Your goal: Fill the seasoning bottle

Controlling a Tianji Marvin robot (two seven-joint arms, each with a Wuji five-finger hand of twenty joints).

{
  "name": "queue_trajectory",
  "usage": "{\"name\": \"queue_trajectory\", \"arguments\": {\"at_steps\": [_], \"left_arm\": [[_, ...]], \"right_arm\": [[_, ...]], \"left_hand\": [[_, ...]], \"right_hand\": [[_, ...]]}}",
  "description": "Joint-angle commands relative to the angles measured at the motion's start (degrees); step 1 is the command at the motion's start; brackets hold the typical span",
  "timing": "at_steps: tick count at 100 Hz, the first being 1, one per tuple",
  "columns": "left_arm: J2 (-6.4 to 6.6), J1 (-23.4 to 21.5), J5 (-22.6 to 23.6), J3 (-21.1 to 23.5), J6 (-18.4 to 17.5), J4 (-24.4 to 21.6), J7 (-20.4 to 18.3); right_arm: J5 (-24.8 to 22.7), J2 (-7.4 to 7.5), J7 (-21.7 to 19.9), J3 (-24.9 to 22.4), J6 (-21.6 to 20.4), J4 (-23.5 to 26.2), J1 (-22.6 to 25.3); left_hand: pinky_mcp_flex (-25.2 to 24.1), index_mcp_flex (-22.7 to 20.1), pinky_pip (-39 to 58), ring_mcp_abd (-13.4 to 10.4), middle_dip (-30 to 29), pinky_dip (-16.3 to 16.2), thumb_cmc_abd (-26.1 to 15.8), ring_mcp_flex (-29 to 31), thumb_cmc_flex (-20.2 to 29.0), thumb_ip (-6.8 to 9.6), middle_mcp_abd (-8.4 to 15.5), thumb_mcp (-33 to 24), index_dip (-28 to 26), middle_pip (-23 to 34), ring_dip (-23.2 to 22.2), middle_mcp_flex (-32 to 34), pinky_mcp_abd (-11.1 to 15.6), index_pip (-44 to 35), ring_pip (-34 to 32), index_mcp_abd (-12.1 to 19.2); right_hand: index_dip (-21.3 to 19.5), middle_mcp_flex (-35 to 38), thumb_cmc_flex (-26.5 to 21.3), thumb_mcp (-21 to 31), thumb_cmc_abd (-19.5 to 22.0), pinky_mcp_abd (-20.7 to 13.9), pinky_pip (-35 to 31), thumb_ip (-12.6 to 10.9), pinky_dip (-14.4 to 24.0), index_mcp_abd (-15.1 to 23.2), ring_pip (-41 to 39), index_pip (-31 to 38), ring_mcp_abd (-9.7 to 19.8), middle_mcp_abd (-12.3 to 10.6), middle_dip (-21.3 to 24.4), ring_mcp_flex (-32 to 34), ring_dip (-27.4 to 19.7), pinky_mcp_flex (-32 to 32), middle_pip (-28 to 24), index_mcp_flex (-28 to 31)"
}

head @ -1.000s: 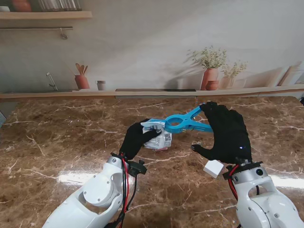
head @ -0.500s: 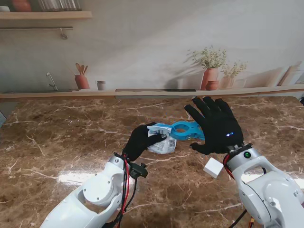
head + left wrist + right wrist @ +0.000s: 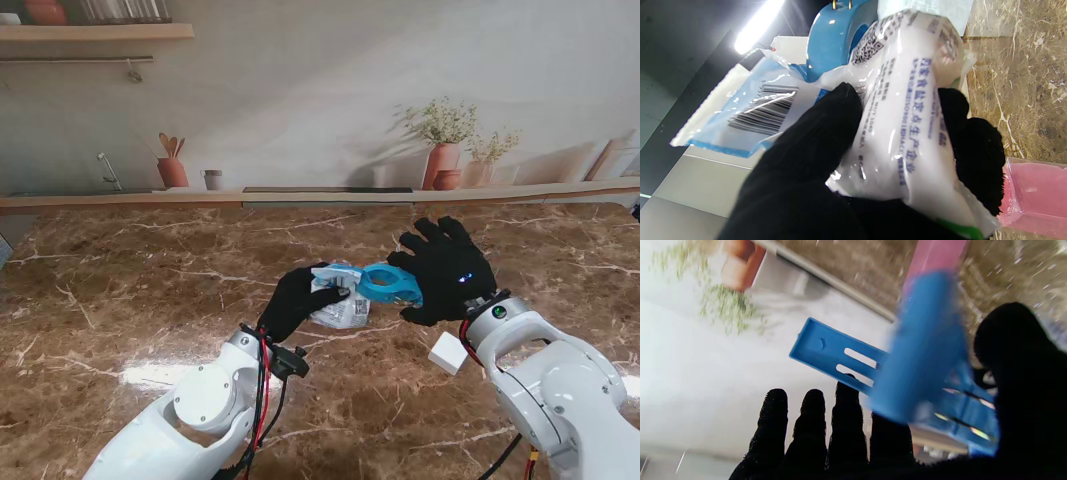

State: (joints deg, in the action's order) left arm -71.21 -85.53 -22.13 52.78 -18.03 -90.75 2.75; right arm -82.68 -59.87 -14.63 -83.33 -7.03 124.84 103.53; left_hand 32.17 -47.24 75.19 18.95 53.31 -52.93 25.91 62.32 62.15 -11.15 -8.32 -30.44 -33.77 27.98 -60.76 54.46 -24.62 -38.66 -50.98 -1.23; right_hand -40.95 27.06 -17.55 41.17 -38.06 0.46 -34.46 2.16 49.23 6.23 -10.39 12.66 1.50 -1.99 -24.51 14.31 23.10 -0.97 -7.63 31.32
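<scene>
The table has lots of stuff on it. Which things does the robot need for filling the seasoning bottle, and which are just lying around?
For the job:
- crinkly white plastic salt bag with blue print, held in the left robot hand
- big blue plastic bag clip, with the right robot hand open around it
- pink see-through container, maybe the bottle

Just lying about:
- small white cube
- terracotta pots of plants in the backdrop

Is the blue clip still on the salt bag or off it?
Still on: the clip sits against the bag's end, right hand around its handles.
</scene>
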Motion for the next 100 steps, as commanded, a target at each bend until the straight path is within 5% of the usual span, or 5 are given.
{"name": "queue_trajectory", "arguments": {"at_steps": [1,20,57,79,100], "left_arm": [[-0.24,-0.1,0.1,-0.2,-0.6,-0.4,0.7],[-0.23,-0.4,0.0,0.0,-1.6,-0.6,1.0],[-0.27,-0.8,0.2,0.0,-1.6,-1.2,1.5],[-0.36,-1.2,0.1,0.2,-1.3,-1.4,2.0],[-0.56,-1.2,0.2,0.1,-2.1,-1.2,2.8]], "right_arm": [[1.4,0.25,-1.4,0.3,-0.2,-0.2,0.1],[2.2,0.27,-2.6,1.6,1.4,-1.2,-0.9],[0.3,-0.12,6.1,3.3,5.4,-4.0,-2.0],[5.3,-0.54,7.6,3.4,7.1,-3.6,-2.2],[10.2,-0.89,7.7,3.3,8.5,-2.8,-2.1]], "left_hand": [[0.0,-11.0,-0.1,-8.0,2.5,-0.9,-6.9,2.2,5.4,1.53,2.3,-8.9,-4.9,7.0,-1.2,5.2,4.3,-15.3,-2.9,5.1],[-0.5,-11.0,-0.2,-7.8,2.8,-1.1,-6.9,2.1,5.5,1.55,2.2,-8.9,-4.9,7.0,-1.4,5.1,4.2,-15.4,-3.1,5.0],[-2.1,-9.7,-2.2,-7.2,2.3,-1.1,-7.3,0.2,6.1,1.63,2.3,-7.4,-4.2,5.5,-0.8,4.2,4.6,-13.9,-0.6,4.6],[-5.9,-6.1,-6.3,-5.7,-1.3,1.8,-7.5,-4.2,7.4,2.2,2.4,-2.3,-0.4,-0.5,3.1,2.0,5.1,-9.2,6.7,4.0],[-9.2,-0.8,-7.5,-5.0,-5.0,3.5,-6.5,-7.9,4.2,3.14,3.1,1.8,5.9,-9.3,5.7,0.2,4.9,-6.2,9.6,6.3]], "right_hand": [[2.0,-2.7,3.4,1.1,0.5,0.5,0.8,-1.5,0.0,-1.9,1.6,-2.6,0.2,0.8,1.1,-2.6,-1.1,2.0,1.5,-3.1],[2.7,-2.1,5.2,3.0,0.3,1.2,1.9,-1.0,-0.9,-3.8,3.3,0.5,-0.8,1.7,1.9,-0.8,-1.8,0.8,1.5,-3.0],[-29.2,26.9,-14.7,7.5,-9.1,5.6,-8.4,5.9,-4.5,13.6,-2.5,30.4,-2.3,-2.6,-5.5,30.2,-2.7,-15.6,-9.5,15.8],[-27.6,40.3,-13.8,20.0,-12.7,7.6,-28.5,12.4,-6.1,12.3,-21.5,35.9,0.5,-8.5,-30.6,53.3,10.6,-35.3,-26.7,18.1],[-26.1,41.2,-13.9,18.6,-11.1,8.1,-39.8,12.2,-5.9,11.2,-36.3,38.2,1.5,-9.8,-34.7,56.6,19.9,-39.1,-35.9,17.9]]}}
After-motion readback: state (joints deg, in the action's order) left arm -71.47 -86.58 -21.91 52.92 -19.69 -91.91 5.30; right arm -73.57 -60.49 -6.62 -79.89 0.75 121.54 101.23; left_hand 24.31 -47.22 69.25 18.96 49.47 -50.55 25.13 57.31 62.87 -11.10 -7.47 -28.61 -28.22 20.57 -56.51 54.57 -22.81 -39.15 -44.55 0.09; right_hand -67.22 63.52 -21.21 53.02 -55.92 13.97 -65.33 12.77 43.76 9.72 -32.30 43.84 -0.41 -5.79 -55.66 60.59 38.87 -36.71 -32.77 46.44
